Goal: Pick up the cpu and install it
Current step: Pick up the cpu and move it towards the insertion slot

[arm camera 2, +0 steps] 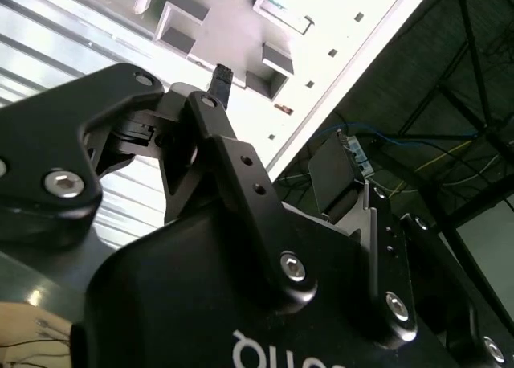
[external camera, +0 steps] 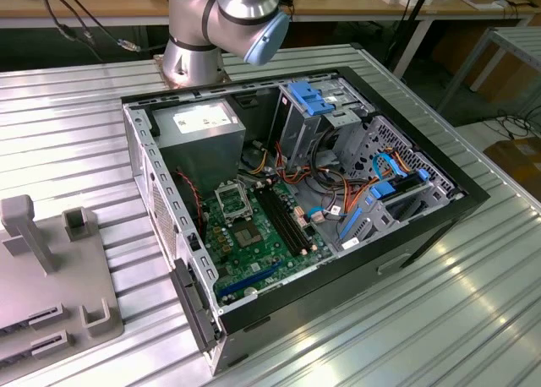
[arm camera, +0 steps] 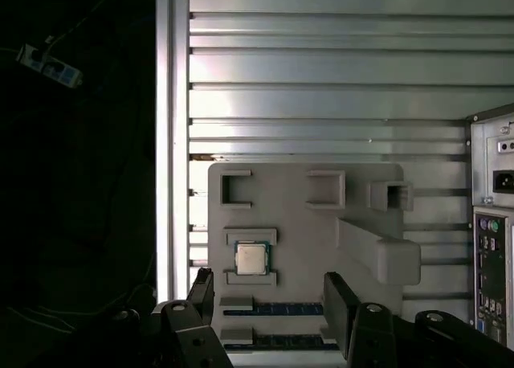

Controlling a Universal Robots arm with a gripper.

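The black two-finger gripper (arm camera: 269, 281) hangs with its fingers spread wide, pinching nothing, above a pale grey moulded fixture plate (arm camera: 297, 215). The small flat square cpu (arm camera: 251, 259) with a silver-grey metal top lies in a pocket of that plate, between two raised bars. In the exterior view the plate (external camera: 34, 294) sits at about 8 o'clock from the open black computer case (external camera: 355, 273).

The chip seems to sit off the fingers' midline, so a straight descent would probably strike a bar or tip it. Being square, it has no long axis. It lies flat, top upward, its edges parallel to the plate's

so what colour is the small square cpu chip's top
Silver-grey; the small flat square cpu shows best in the first wrist view.
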